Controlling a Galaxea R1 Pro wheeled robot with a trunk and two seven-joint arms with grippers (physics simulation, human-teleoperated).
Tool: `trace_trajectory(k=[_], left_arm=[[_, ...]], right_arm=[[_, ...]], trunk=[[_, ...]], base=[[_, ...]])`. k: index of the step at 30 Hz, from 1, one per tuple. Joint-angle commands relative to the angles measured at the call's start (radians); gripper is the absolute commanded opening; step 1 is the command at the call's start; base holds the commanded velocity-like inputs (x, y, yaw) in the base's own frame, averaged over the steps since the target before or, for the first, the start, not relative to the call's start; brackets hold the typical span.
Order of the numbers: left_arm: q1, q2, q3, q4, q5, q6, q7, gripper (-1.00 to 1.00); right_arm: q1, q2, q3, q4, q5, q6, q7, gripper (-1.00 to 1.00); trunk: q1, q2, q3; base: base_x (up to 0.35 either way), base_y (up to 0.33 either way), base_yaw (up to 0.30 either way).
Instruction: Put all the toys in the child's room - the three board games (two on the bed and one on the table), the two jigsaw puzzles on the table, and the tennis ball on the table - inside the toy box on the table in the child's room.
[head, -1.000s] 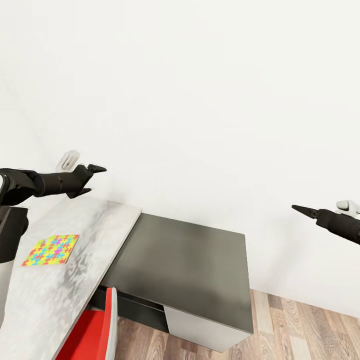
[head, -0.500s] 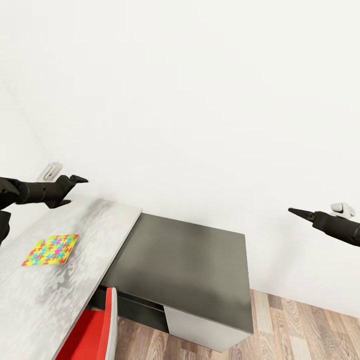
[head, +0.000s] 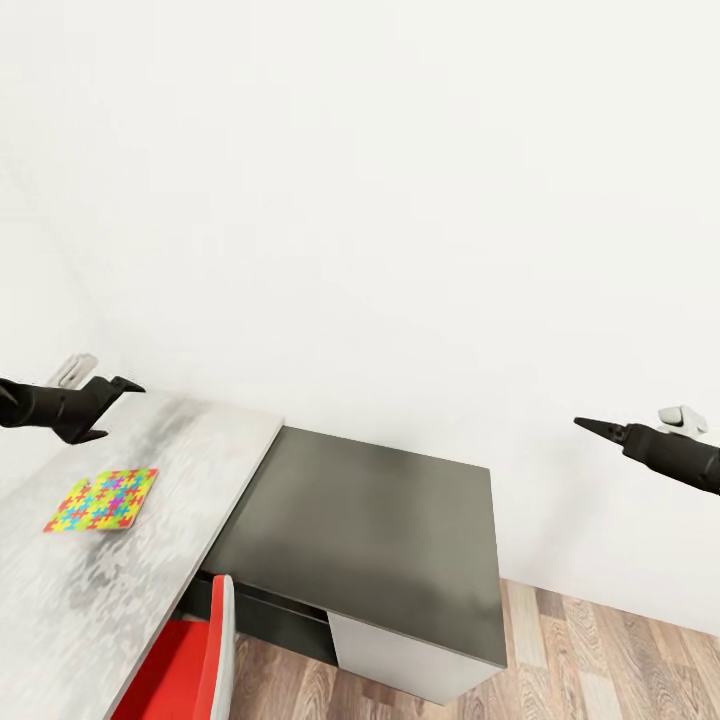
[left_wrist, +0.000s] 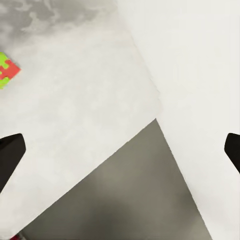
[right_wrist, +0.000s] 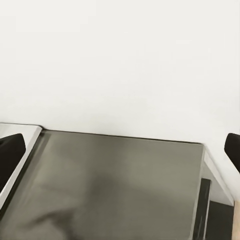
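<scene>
The table (head: 200, 470) runs along the white wall (head: 400, 180), pale grey top on the left, dark grey section (head: 370, 530) beside it, red chair (head: 175, 665) tucked under the edge. One jigsaw puzzle (head: 102, 499) lies flat on the pale part. Left claw (head: 108, 408) hangs open and empty just above the table behind the puzzle; it's pulled back leftward since a second ago. Right claw (head: 598, 428) is open too, holding nothing, out past the dark end, barely moved.

left arm (head: 30, 405) cut at left edge | right arm (head: 675, 455) cut at right edge | red chair (head: 185, 665) cropped at bottom | jigsaw puzzle (left_wrist: 7, 70): only a corner seen at left edge of left wrist view
</scene>
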Motion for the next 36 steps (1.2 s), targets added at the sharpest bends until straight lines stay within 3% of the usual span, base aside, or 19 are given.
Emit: trace_trajectory(k=[1, 2, 4, 7, 8, 11, 12, 15, 16, 17, 18, 22, 23, 30, 36], left_arm=[[-0.004, 0.005, 0.002, 0.039, 0.008, 0.0, 0.008, 1.0], [-0.009, 0.02, 0.016, 0.09, 0.005, -0.004, 0.0, 1.0], [-0.011, 0.025, 0.018, 0.101, 0.0, -0.005, -0.004, 1.0], [-0.026, 0.039, 0.022, 0.158, -0.044, -0.01, -0.018, 1.0], [-0.026, 0.039, 0.022, 0.158, -0.044, -0.01, -0.018, 1.0], [-0.056, 0.046, 0.025, 0.233, -0.127, -0.013, -0.039, 1.0], [-0.056, 0.046, 0.025, 0.233, -0.127, -0.013, -0.039, 1.0], [-0.086, 0.05, 0.027, 0.307, -0.239, -0.017, -0.076, 1.0], [-0.086, 0.05, 0.027, 0.307, -0.239, -0.017, -0.076, 1.0], [-0.109, 0.052, 0.028, 0.392, -0.358, -0.027, -0.153, 1.0], [-0.109, 0.052, 0.028, 0.392, -0.358, -0.027, -0.153, 1.0], [-0.144, 0.055, 0.03, 0.529, -0.489, -0.056, -0.326, 1.0], [-0.176, 0.055, 0.029, 0.634, -0.567, -0.081, -0.466, 1.0], [-0.237, 0.049, 0.024, 0.765, -0.668, -0.132, -0.645, 1.0], [-0.268, 0.042, 0.021, 0.825, -0.729, -0.167, -0.713, 1.0]], right_arm=[[0.0, 0.002, 0.009, -0.002, 0.009, 0.004, 0.01, 1.0], [0.0, 0.003, 0.045, -0.004, 0.01, 0.004, 0.01, 1.0], [0.001, 0.004, 0.055, -0.004, 0.01, 0.004, 0.01, 1.0], [-0.002, 0.006, 0.079, -0.001, 0.008, 0.004, 0.01, 1.0], [-0.002, 0.006, 0.079, -0.001, 0.008, 0.004, 0.01, 1.0], [-0.007, 0.006, 0.091, 0.012, 0.007, 0.004, 0.006, 1.0], [-0.007, 0.006, 0.091, 0.012, 0.007, 0.004, 0.006, 1.0], [-0.015, 0.005, 0.095, 0.032, 0.006, 0.004, 0.005, 1.0], [-0.015, 0.005, 0.095, 0.032, 0.006, 0.004, 0.005, 1.0], [-0.017, 0.008, 0.097, 0.037, 0.003, 0.004, 0.005, 1.0], [-0.017, 0.008, 0.097, 0.037, 0.003, 0.004, 0.005, 1.0], [-0.013, 0.01, 0.107, 0.001, 0.001, 0.004, 0.006, 1.0], [-0.011, 0.013, 0.11, -0.02, 0.001, 0.004, 0.008, 1.0], [-0.009, 0.014, 0.113, -0.036, -0.001, 0.004, 0.011, 1.0], [-0.008, 0.014, 0.114, -0.042, -0.001, 0.004, 0.012, 1.0]], trunk=[[0.001, -0.002, -0.002], [0.001, -0.002, -0.002], [0.001, -0.002, -0.002], [0.001, -0.002, -0.002], [0.001, -0.002, -0.002], [0.001, -0.002, -0.002], [0.001, -0.002, -0.002], [0.001, -0.002, -0.002], [0.001, -0.002, -0.002], [0.001, -0.002, -0.002], [0.001, -0.002, -0.002], [0.001, -0.002, -0.002], [0.001, -0.002, -0.002], [0.001, -0.002, -0.005], [0.001, -0.002, -0.012]], base=[[0.0, 0.0, 0.0], [0.0, 0.0, 0.0], [0.0, 0.0, 0.0], [0.0, 0.0, 0.0], [0.0, 0.0, 0.0], [0.0, 0.0, 0.0], [0.0, 0.0, 0.0], [0.0, 0.0, 0.0], [0.0, 0.0, 0.0], [0.0, 0.0, 0.0], [0.0, 0.0, 0.0], [0.0, 0.0, 0.0], [0.0, 0.0, 0.0], [0.0, 0.0, 0.0], [0.0, 0.0, 0.0]])
